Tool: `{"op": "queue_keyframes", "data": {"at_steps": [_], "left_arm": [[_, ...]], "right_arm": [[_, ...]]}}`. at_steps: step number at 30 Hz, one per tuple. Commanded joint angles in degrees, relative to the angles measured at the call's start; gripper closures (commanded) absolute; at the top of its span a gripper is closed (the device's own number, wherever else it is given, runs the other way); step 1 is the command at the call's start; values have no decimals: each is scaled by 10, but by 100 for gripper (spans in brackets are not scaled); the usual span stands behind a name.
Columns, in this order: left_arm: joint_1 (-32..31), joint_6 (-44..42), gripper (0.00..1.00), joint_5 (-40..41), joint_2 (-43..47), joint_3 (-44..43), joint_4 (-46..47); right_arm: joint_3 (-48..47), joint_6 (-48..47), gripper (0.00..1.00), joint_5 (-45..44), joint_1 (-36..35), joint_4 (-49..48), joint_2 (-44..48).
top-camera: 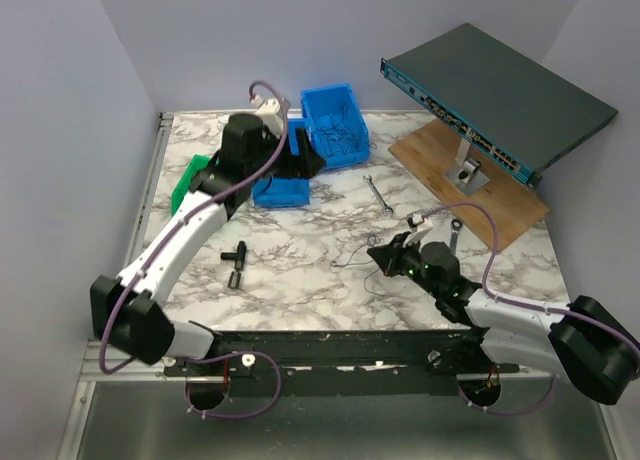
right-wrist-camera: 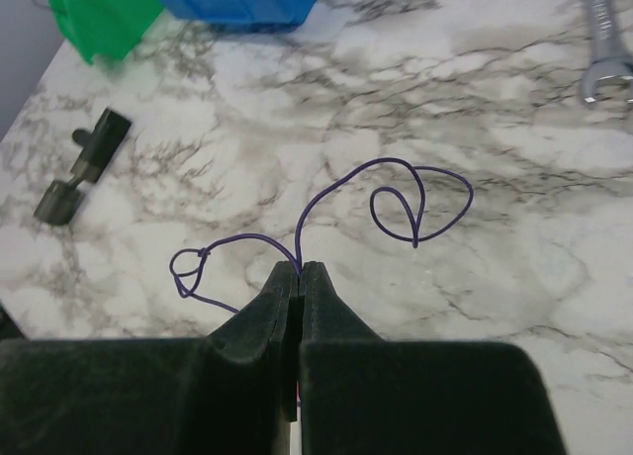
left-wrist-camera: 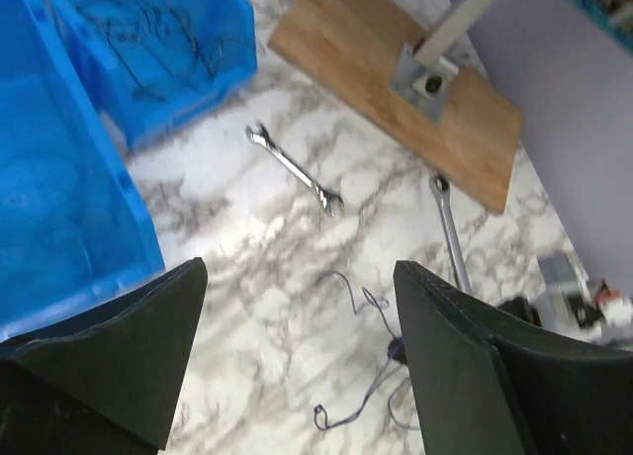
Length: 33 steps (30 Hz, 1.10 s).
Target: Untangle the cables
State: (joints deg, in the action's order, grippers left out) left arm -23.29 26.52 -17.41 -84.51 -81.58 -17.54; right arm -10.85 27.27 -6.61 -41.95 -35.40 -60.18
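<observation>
A thin purple-blue cable [right-wrist-camera: 346, 183] lies in loops on the marble table, with a small knotted loop at its left end [right-wrist-camera: 188, 267]. My right gripper [right-wrist-camera: 300, 269] is shut on this cable, pinching it at the fingertips just above the tabletop. The top view shows that gripper [top-camera: 385, 255] at centre-right with the cable [top-camera: 350, 260] trailing to its left. My left gripper [left-wrist-camera: 297, 346] hangs open and empty high over the table, beside the blue bins [top-camera: 300, 160]; the cable [left-wrist-camera: 371, 376] shows far below, between its fingers. More dark cables lie tangled in the rear blue bin [top-camera: 335, 120].
Two silver wrenches [top-camera: 378, 194] [top-camera: 455, 235] lie near the wooden board [top-camera: 470, 175], which carries a tilted network switch [top-camera: 500, 100]. A second blue bin [top-camera: 280, 190] and a green bin [top-camera: 185, 185] stand at the left. A black T-shaped part [top-camera: 236, 263] lies front-left.
</observation>
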Motion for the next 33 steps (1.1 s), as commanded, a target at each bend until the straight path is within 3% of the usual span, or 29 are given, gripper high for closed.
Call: {"op": "queue_keyframes", "data": {"at_steps": [1,7,11,19,27,33], "left_arm": [[-11,15,20,27,149,205,63],[-13,24,13,94,344,371,48],[1,30,1,262,380,384,-35],[86,1,1,339,228,308,-51],[193,-43,1,287,67,229,-39],[226,-58,7,230,-30,186,-43]], "right_arm": [[-42,-7,99,153,-11,-48,-44],[-109,5,99,257,-48,-59,-115],[-174,-1,99,258,-78,-42,-169],[-203,-39,99,230,-81,8,-179],[-132,-18,99,218,-81,-67,-161],[-109,-19,99,208,-81,-87,-159]]}}
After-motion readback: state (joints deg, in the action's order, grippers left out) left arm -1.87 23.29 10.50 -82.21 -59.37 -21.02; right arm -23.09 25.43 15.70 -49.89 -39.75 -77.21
